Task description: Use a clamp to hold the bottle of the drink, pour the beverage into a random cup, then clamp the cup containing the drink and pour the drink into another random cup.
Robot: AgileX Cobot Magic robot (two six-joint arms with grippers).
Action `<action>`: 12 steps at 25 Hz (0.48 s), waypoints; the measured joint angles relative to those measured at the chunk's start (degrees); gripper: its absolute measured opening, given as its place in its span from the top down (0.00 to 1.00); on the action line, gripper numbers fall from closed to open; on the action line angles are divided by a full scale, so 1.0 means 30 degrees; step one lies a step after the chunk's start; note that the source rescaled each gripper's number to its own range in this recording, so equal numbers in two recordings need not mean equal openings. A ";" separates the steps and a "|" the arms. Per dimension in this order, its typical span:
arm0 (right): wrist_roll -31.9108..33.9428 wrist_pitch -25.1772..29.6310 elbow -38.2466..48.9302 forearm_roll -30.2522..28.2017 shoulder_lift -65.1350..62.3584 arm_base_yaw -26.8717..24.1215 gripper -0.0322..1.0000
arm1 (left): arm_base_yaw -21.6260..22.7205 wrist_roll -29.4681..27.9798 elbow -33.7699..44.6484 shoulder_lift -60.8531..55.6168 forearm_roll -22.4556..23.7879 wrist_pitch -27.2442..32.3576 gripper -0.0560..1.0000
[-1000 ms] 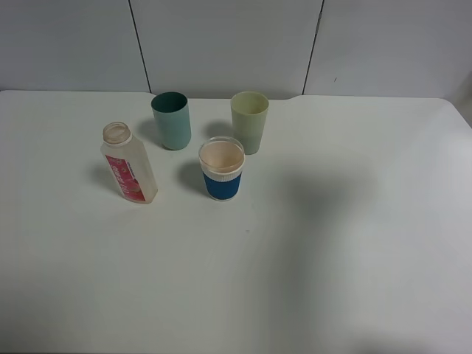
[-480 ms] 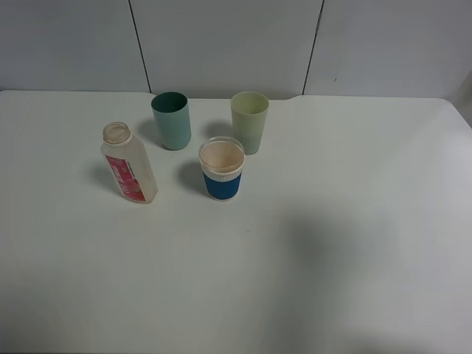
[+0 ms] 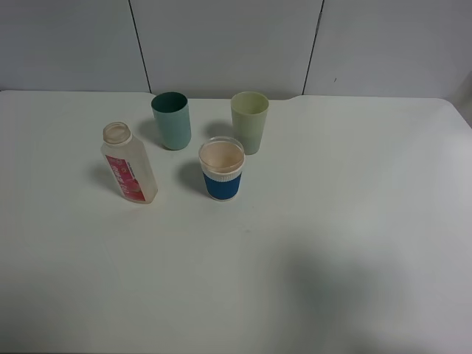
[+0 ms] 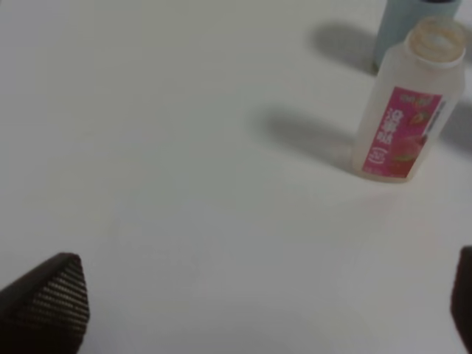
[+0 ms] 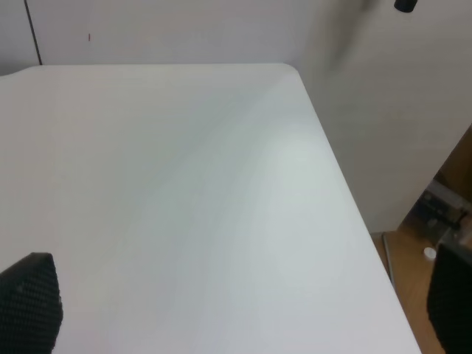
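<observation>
left wrist view: uncapped bottle upright on desk beside teal cup, well ahead of left gripper, jaws spread wide, empty; right jaws likewise. off-centre clamp could topple it & spill.

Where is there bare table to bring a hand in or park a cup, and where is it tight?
The table is bare to the right of the blue cup and the pale green cup, and along the whole near side. Left of the bottle is bare too. The crowded part is the bottle, teal cup and the other cups, bunched with narrow gaps.
</observation>
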 joint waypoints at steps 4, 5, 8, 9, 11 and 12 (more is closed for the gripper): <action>0.0000 0.0649 0.0000 0.0084 -0.0858 0.0160 0.01 | 0.0000 0.0000 0.0000 0.0000 0.0000 0.0000 0.00; 0.0000 0.0732 0.0025 0.0109 -0.1090 0.0159 0.01 | 0.0000 0.0000 0.0000 0.0000 0.0000 0.0000 0.00; -0.0159 0.0824 0.0399 0.0587 -0.1888 0.0159 0.00 | 0.0000 0.0000 0.0000 0.0000 0.0000 0.0000 0.00; -0.0198 0.0846 0.0534 0.0753 -0.2084 0.0159 0.00 | 0.0000 0.0000 0.0000 0.0000 0.0000 0.0000 0.00; -0.0345 0.0919 0.0972 0.1122 -0.2719 0.0159 0.00 | 0.0000 0.0000 0.0000 0.0000 0.0000 0.0000 0.00; -0.0639 0.1225 0.1344 0.1288 -0.3041 0.0159 0.00 | 0.0000 0.0000 0.0000 0.0000 0.0000 0.0000 0.00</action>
